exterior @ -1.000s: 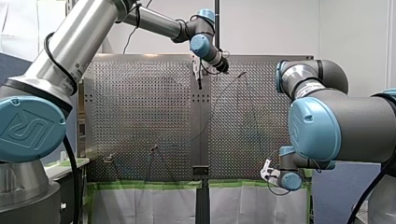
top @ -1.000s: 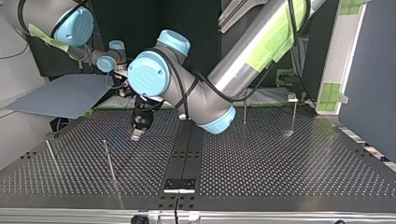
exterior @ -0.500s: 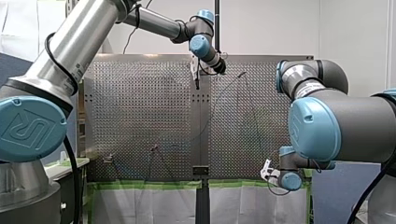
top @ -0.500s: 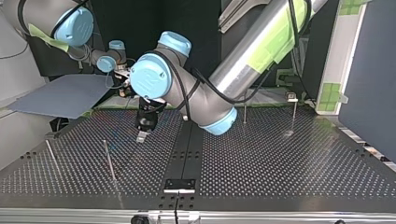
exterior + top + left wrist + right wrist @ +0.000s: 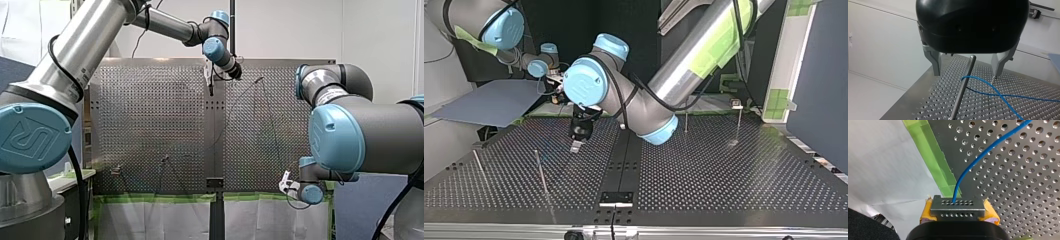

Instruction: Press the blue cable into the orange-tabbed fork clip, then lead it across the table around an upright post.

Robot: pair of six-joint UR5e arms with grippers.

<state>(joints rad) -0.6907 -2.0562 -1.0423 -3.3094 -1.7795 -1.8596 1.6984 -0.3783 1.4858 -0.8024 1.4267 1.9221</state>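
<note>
Front view: left gripper [image 5: 210, 85] above table [image 5: 150, 115] far edge; right gripper [image 5: 285, 183] at near edge.
Left wrist view: fingers [image 5: 935, 62] spread, empty; blue cable [image 5: 988, 86] loops round upright post [image 5: 961, 92] ahead of them.
Right wrist view: yellow pads [image 5: 926, 212] either side of a perforated metal block the cable runs into.

My right end effector [image 5: 957, 206] has the blue cable [image 5: 988, 150] running into a perforated metal block between yellow pads [image 5: 926, 213], over green tape [image 5: 933, 152] edging the perforated table [image 5: 1018, 185].

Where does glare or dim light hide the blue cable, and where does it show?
Front view: sheen on the table leaves the cable a faint dark line. Top view: dark table, a glare patch by a post; cable hardly shows. Left wrist view: evenly lit, cable plainly blue. Right wrist view: bright, cable clear up to my right hand.
</note>
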